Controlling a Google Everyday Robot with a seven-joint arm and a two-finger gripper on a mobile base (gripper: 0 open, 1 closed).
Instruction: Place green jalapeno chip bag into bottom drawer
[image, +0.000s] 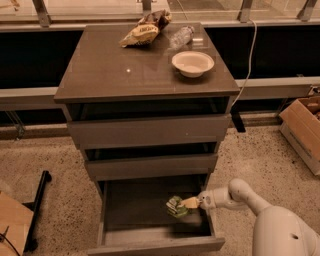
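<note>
The green jalapeno chip bag (175, 206) is inside the open bottom drawer (150, 245), low over its grey floor at the right side. My gripper (192, 202) reaches in over the drawer's right wall and touches the bag's right end. Whether the bag rests on the floor or hangs just above it cannot be told. My white arm (240, 196) comes in from the lower right.
On the cabinet top (110, 70) lie a yellow-tan chip bag (137, 34), a dark brown bag (160, 17), a clear plastic bottle (181, 36) and a white bowl (192, 63). The two upper drawers are partly pulled out. A cardboard box (302, 130) stands at the right, a black stand (37, 210) at the left.
</note>
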